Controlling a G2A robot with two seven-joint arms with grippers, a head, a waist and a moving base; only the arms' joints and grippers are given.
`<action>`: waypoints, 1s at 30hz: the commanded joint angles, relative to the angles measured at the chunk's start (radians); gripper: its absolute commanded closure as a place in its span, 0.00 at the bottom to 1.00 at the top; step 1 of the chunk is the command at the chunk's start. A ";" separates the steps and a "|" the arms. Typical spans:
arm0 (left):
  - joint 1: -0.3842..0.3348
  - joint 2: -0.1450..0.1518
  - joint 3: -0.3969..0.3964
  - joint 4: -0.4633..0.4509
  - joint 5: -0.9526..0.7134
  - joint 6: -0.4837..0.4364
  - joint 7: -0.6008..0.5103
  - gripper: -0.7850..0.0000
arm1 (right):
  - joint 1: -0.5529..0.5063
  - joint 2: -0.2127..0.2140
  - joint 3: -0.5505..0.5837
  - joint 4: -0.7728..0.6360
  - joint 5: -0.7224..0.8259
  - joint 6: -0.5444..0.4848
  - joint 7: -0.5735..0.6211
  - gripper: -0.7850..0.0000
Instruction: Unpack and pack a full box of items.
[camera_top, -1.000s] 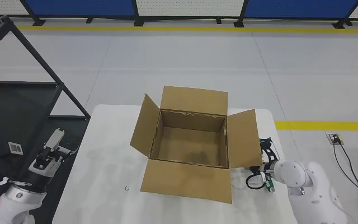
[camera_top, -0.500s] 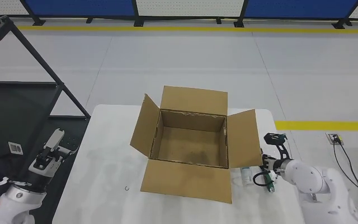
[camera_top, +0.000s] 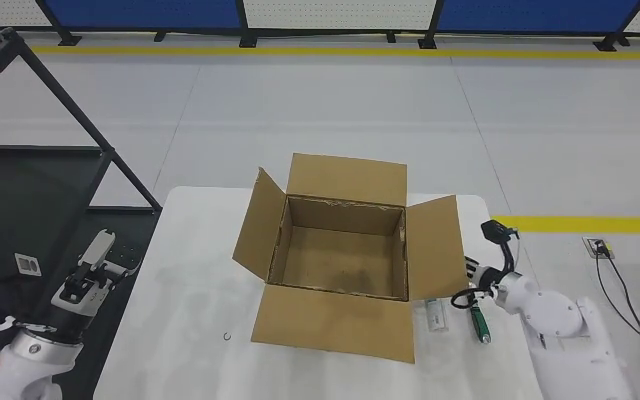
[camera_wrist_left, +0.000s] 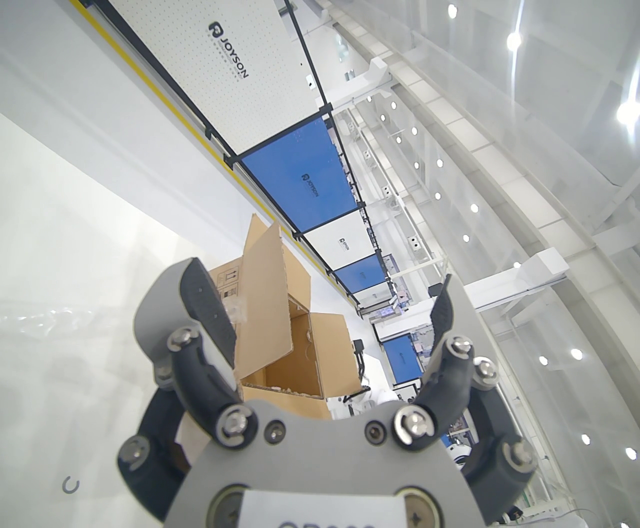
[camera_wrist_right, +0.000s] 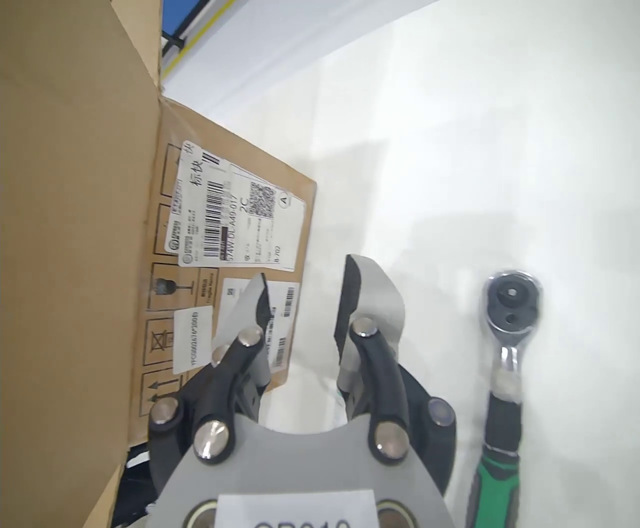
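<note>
Jaws of the left gripper (camera_wrist_left: 320, 295) gape wide, empty; the right gripper (camera_wrist_right: 307, 280) is half open, empty. The box (camera_top: 335, 325) sits open on the table (camera_top: 200, 300), wrench (camera_wrist_right: 510, 320) beside it. Grabbing near the flap (camera_wrist_right: 75, 200) could shove the box.

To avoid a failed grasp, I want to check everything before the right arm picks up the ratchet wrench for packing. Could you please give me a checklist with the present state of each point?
1. Right gripper open and empty: ok.
2. Ratchet wrench lying flat on the table: ok.
3. Wrench between the right gripper's fingers: not ok, it lies off to one side.
4. Box flaps open, floor bare: ok.
5. Small pale item beside the front flap, apart from the wrench: ok.
6. Left gripper open, away from the box: ok.
</note>
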 joint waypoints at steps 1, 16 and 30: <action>0.000 0.000 0.000 0.000 0.000 0.000 0.000 0.00 | 0.032 -0.002 -0.004 0.075 0.094 -0.036 0.016 1.00; 0.000 0.000 0.000 0.000 0.000 0.000 0.000 0.00 | 0.083 -0.018 -0.075 0.187 0.241 -0.030 0.001 1.00; 0.000 0.000 0.000 0.000 0.000 0.000 0.000 0.00 | 0.226 -0.065 -0.246 0.386 0.303 -0.018 -0.175 1.00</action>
